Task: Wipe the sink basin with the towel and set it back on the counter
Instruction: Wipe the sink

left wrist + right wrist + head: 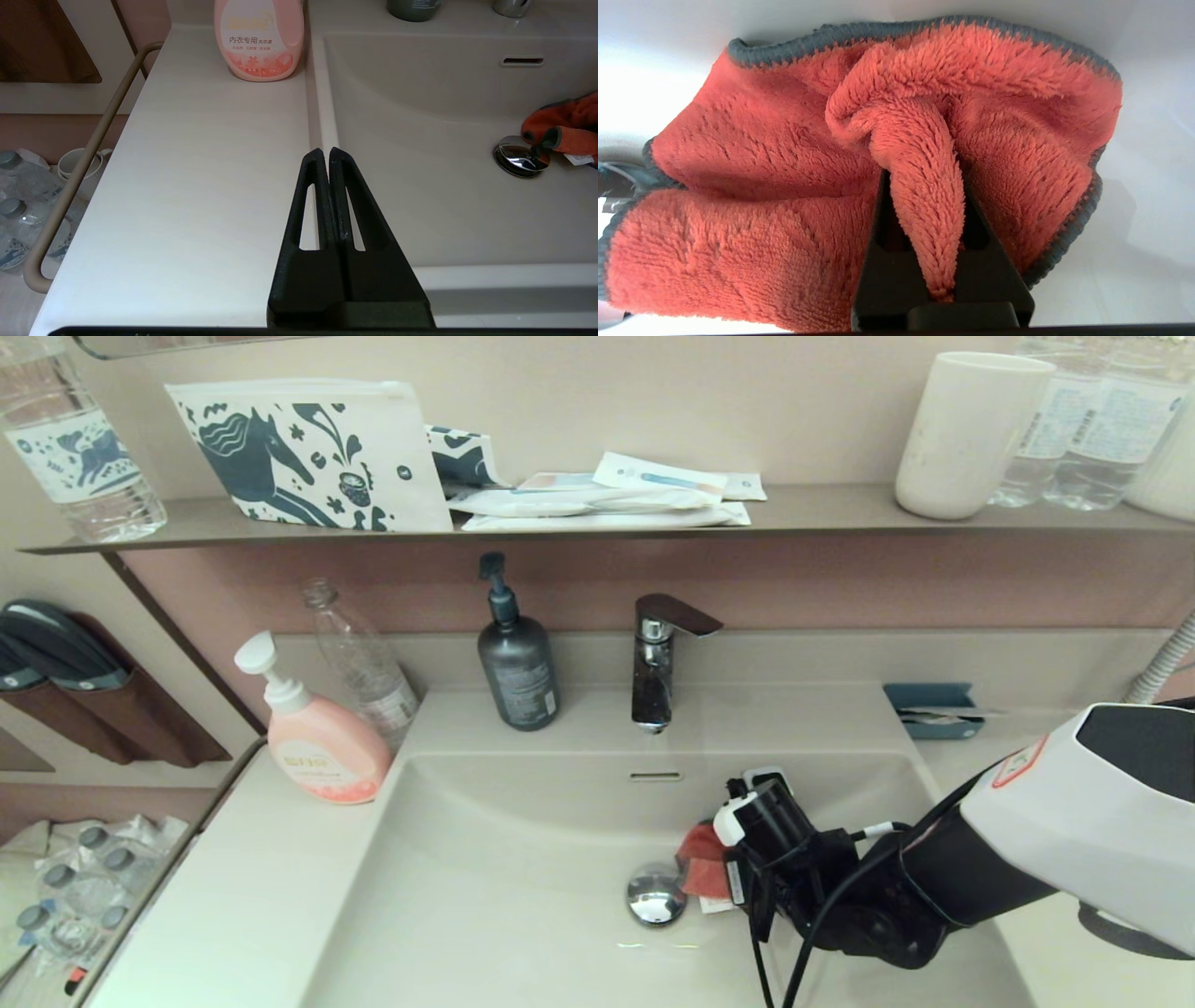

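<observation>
Right gripper (924,186): I pinch one towel (784,186) fold beside the drain plug (655,894). Risk: fabric snags, slips out. Left gripper (326,156): clenched, empty.

We see the orange-red towel (702,866), fluffy and grey-edged, bunched on the off-white sink basin (523,896) floor, touching the chrome drain plug (655,894).
</observation>
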